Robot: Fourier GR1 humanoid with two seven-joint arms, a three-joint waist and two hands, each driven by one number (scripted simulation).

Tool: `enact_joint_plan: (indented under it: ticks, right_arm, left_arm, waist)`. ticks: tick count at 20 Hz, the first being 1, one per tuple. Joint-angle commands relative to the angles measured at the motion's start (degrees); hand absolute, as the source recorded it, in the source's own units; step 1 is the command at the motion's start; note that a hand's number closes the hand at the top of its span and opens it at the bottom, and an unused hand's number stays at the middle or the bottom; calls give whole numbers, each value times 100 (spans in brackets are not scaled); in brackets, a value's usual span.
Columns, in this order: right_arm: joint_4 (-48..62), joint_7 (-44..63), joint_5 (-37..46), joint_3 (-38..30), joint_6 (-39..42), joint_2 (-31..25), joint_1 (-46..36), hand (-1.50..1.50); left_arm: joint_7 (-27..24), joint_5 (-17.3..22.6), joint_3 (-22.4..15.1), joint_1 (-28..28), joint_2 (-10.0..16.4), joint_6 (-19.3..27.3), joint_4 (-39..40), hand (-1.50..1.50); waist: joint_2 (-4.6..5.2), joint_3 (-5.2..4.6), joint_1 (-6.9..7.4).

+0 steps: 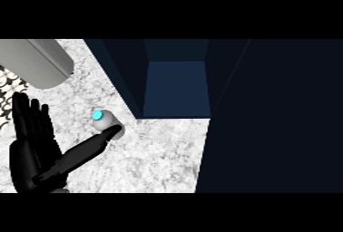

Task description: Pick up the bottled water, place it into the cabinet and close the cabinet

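Basically pale-grey bottled water (106,121) w/ cyan cap (98,115), by left robot hand (32,156).

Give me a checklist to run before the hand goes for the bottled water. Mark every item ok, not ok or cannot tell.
1. Bottled water in view on the counter, just left of the cabinet: ok.
2. Left hand close to the bottle, thumb tip at its lower end: ok.
3. Fingers curled round the bottle: not ok; they point straight up, away from it.
4. Cabinet open, its recess showing: ok.
5. Free room inside the cabinet: cannot tell; the inside is dark.
6. Right hand ready: cannot tell; it is out of view.
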Motion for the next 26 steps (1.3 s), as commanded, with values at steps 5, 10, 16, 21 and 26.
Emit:
enact_joint_plan:
  ticks: [5, 10, 16, 21, 26]
  right_arm:
    - [-524, 330, 660, 39, -123, -273, -55, -150]
    - [-621, 123, 392, -54, -156, -457, 90, -150]
    - [-773, 821, 800, 217, -398, -252, -396, -150]
    - [-744, 635, 774, 284, -492, -363, -270, -150]
    - [-717, 611, 596, 68, -502, -523, -375, -150]
  left_arm:
    - [-1198, 1105, 586, 28, 16, -283, 1090, -150]
    - [-2127, 1496, 786, -116, -169, -494, 1971, -150]
    - [-3083, 2098, 1061, -199, -210, -876, 2927, -150]
    - [-3556, 2548, 1198, -687, -237, -874, 3801, -150]
    - [-4301, 3027, 1198, -1021, -238, -897, 4710, -150]
  waist:
    - [1, 0, 16]
    - [6, 5, 4]
    - [1, -4, 9]
    - [3, 0, -22]
    - [13, -2, -32]
